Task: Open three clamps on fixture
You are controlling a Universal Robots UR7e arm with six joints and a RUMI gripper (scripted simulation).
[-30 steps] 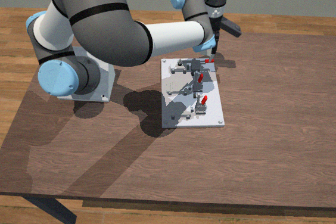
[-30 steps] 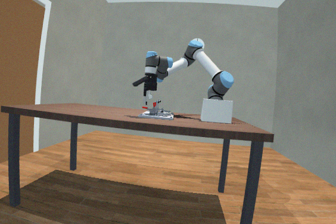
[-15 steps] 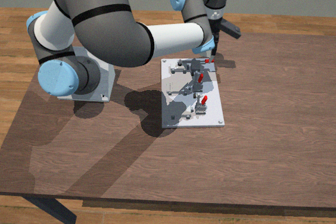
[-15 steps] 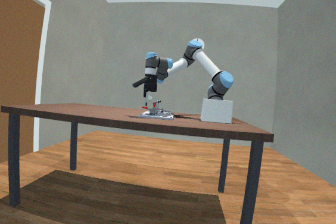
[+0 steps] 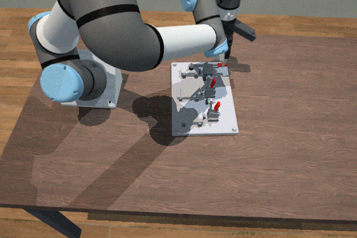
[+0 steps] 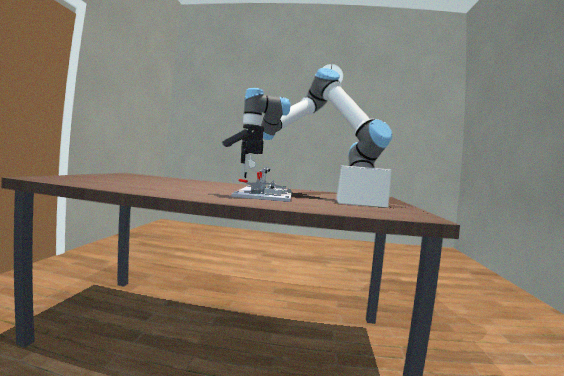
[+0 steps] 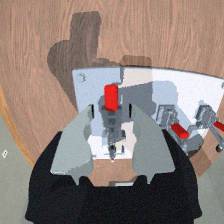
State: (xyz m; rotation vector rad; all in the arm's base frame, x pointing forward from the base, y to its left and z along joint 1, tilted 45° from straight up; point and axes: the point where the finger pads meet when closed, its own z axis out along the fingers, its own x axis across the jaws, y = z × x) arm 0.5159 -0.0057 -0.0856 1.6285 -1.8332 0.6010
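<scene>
Fixture (image 5: 225,126): pale plate lying flat on the table (image 5: 269,166), centre of the top view, just right of the arm's base (image 5: 111,96).

Clamps: three, gray bodies with red handles, in a row down the plate's right half.
- Far clamp (image 5: 221,64): upper right of the plate; handle lies low, pointing toward the plate's right edge.
- Middle clamp (image 5: 213,82): handle tilted upward.
- Near clamp (image 5: 217,106): handle tilted upward.

Gripper (image 5: 225,61): pointing straight down at the far clamp's handle. Wrist view, centre: fingers partly closed, one on each side of the clamp (image 7: 111,97); gaps show on both sides, nothing gripped.

Arm (image 6: 345,104): reaches from the base (image 6: 364,187) over the plate (image 6: 260,195).
</scene>
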